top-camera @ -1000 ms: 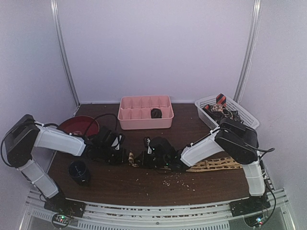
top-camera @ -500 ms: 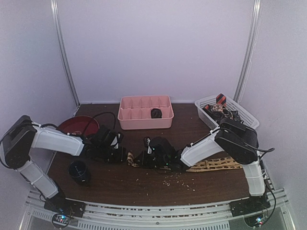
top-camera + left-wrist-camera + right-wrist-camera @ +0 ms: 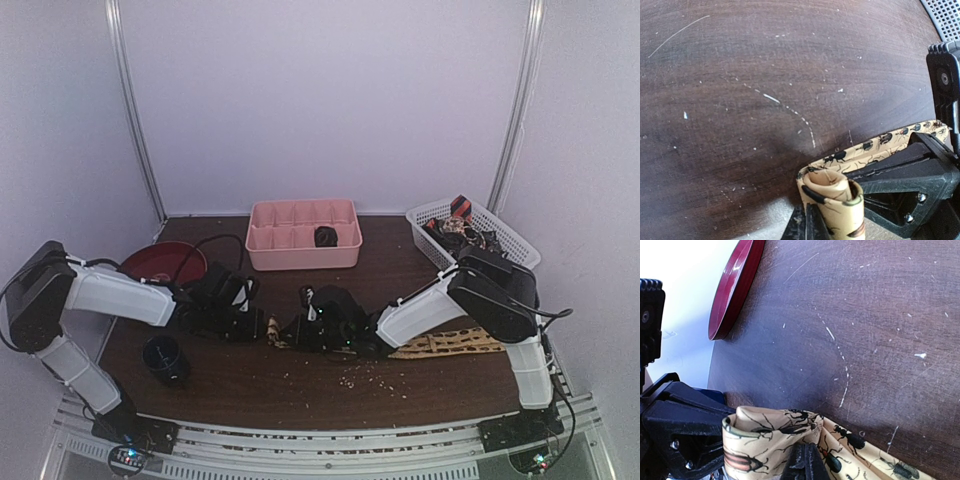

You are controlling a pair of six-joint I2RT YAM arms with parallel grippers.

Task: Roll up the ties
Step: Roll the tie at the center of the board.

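The tan tie (image 3: 450, 343), printed with dark insects, lies flat across the right of the table, and its left end is rolled up at the centre. My left gripper (image 3: 258, 327) and right gripper (image 3: 292, 332) meet at that roll. In the left wrist view the small upright roll (image 3: 836, 200) stands right beside my shut fingers (image 3: 807, 227), with the right gripper's black body (image 3: 910, 185) just behind it. In the right wrist view my shut fingers (image 3: 805, 462) pinch the tie's curled end (image 3: 765, 440). Other dark and red patterned ties (image 3: 458, 225) lie in the white basket.
A pink compartment tray (image 3: 300, 262) at the back centre holds one dark rolled tie (image 3: 325, 237). The white basket (image 3: 515, 240) stands at the back right. A red bowl (image 3: 165, 262) and a dark cup (image 3: 163, 358) are at the left. Crumbs (image 3: 365, 375) lie at the front.
The left arm has shifted very slightly. Both grippers stay together at the tie's rolled end.
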